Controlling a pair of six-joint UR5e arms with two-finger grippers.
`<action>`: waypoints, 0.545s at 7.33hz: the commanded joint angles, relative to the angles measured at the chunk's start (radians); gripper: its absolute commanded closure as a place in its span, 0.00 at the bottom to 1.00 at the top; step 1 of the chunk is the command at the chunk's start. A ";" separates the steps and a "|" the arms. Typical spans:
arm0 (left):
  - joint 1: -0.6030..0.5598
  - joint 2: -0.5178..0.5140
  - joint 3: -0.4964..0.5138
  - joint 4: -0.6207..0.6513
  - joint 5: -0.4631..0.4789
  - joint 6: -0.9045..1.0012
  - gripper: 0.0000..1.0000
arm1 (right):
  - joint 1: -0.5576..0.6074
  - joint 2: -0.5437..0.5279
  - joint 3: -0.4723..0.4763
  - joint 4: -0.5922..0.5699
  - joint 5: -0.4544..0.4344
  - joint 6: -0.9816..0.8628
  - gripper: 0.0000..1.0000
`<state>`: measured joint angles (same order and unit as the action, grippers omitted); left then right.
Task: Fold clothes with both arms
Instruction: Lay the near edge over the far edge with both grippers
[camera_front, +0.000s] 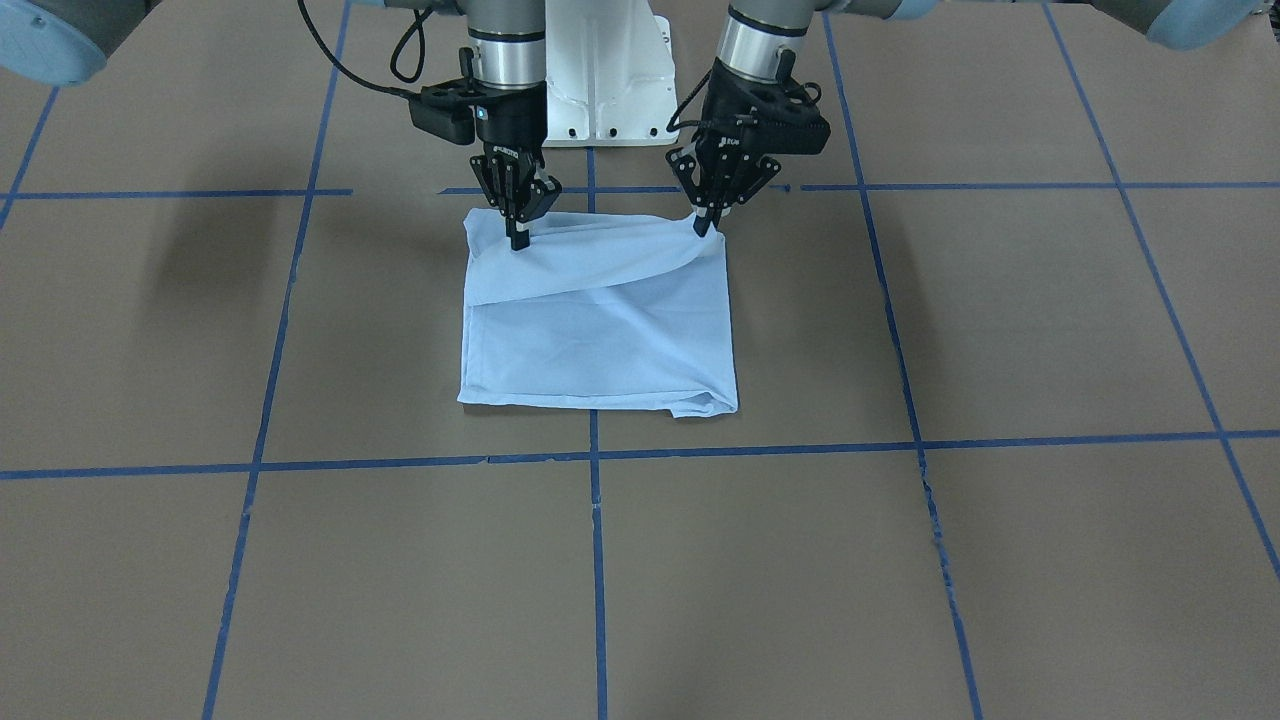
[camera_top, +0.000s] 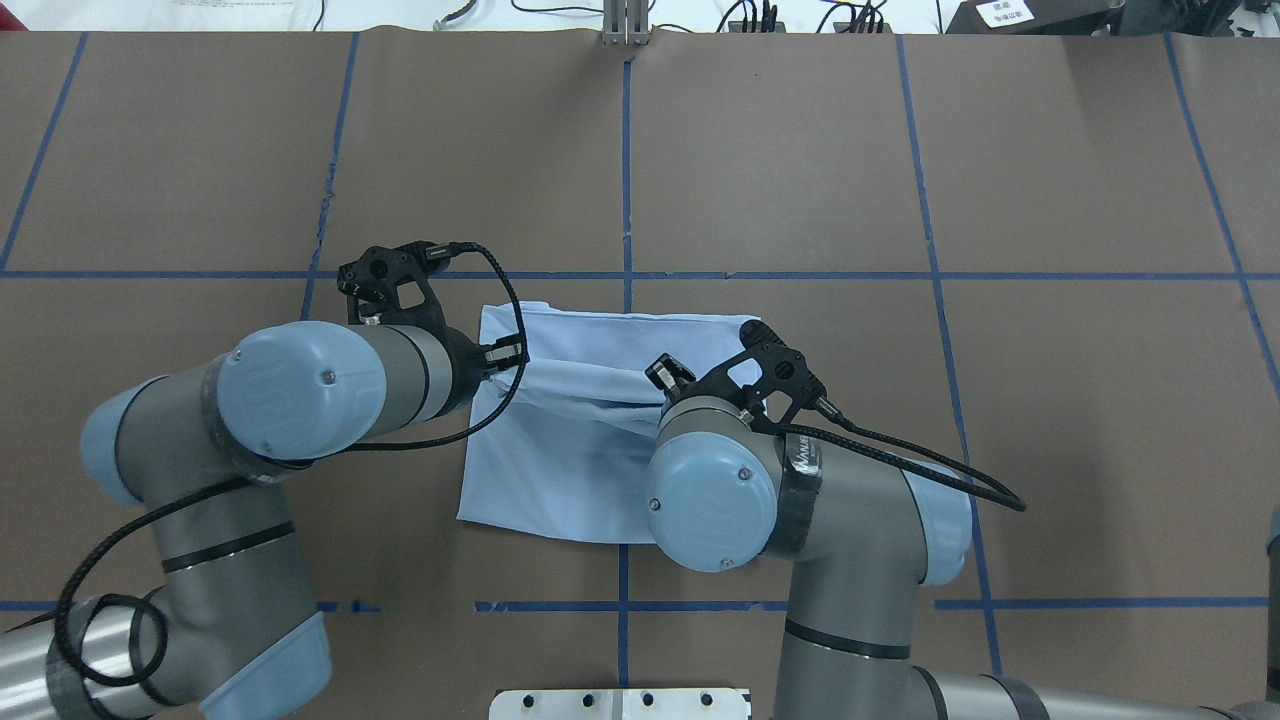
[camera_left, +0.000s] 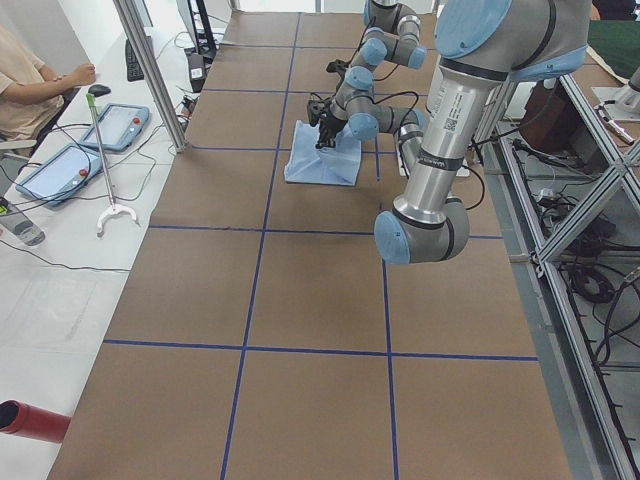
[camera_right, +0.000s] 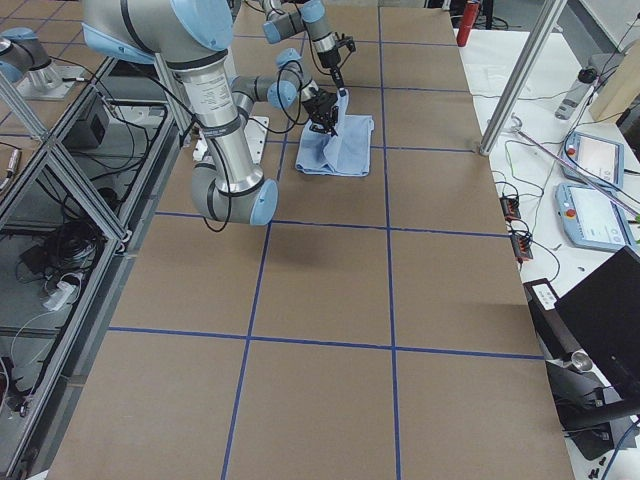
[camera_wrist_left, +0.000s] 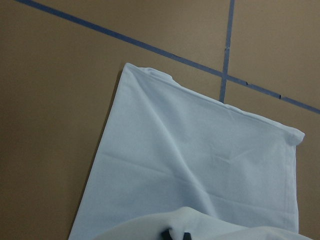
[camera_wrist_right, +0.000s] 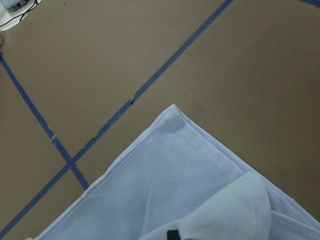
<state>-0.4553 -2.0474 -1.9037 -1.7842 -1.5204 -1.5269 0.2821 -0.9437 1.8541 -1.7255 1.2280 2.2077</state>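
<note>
The folded light blue cloth T-shirt (camera_left: 322, 168) lay at twelve o'clock on the brown, blue-taped table (camera_left: 320, 300), the near silver-grey jointed arm (camera_left: 432, 140) bending over it; a person (camera_left: 25, 75) sat at ten o'clock.

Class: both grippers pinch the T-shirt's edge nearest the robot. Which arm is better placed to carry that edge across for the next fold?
Left, probably. The left gripper pinches the T-shirt right at its corner, while the right gripper grips inward of its corner, leaving cloth outside its hold.
</note>
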 joint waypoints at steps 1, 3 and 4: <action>-0.043 -0.063 0.179 -0.082 0.002 0.027 1.00 | 0.031 0.051 -0.094 0.004 0.005 -0.005 1.00; -0.063 -0.103 0.268 -0.099 0.003 0.063 1.00 | 0.066 0.075 -0.191 0.070 0.039 -0.008 1.00; -0.063 -0.111 0.293 -0.101 0.006 0.065 1.00 | 0.083 0.077 -0.250 0.149 0.041 -0.037 1.00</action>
<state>-0.5137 -2.1427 -1.6534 -1.8793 -1.5170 -1.4717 0.3423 -0.8729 1.6757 -1.6598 1.2586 2.1941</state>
